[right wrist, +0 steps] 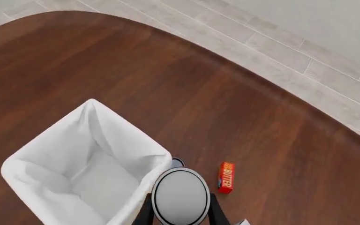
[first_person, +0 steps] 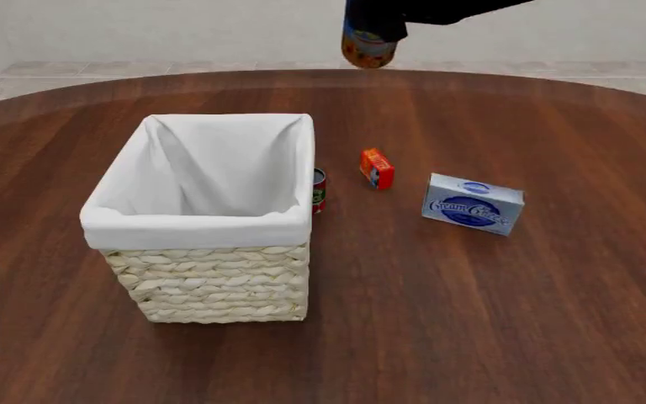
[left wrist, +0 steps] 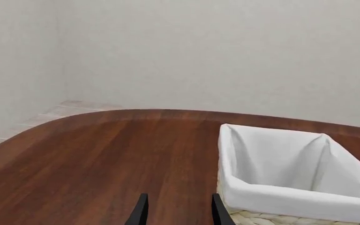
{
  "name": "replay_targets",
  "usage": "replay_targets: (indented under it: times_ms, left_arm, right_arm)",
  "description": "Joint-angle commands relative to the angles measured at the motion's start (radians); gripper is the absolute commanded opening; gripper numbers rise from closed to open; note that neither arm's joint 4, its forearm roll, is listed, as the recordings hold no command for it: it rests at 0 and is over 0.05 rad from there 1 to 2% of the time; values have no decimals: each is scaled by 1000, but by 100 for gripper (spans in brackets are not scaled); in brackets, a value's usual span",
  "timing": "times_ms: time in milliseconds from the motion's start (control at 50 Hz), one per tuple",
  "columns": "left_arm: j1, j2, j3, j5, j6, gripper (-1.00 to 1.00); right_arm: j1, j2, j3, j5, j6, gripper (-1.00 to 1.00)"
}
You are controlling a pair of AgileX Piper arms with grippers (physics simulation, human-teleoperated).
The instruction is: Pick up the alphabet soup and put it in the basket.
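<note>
Black right claw (right wrist: 180, 213) clamps the alphabet soup (right wrist: 181, 196) high to the right of the basket (right wrist: 114, 140).

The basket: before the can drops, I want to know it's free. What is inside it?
Inside the basket only its white cloth lining shows, with nothing lying on it in the front and right wrist views. The near wall hides a strip of the floor in the front view.

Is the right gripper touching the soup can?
Touching. In the right wrist view the two fingers sit against both sides of the soup can, no gap showing. The front view shows the can held high above the table.
</note>
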Motion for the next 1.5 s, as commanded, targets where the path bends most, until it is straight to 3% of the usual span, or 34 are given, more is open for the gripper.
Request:
replay_targets:
  times_ms: [20, 760, 1120, 1500]
  left_arm:
    - [-5, 0, -2, 3, 4, 100]
    - [-4, 0, -22, 20, 6, 100]
    - [-5, 0, -21, 20, 6, 100]
    - [-3, 0, -2, 9, 0, 100]
  right_arm:
    - [48, 15, -57, 6, 44, -100]
    - [190, 116, -86, -41, 89, -100]
    - [205, 155, -36, -95, 106, -100]
    - [205, 210, -62, -112, 124, -100]
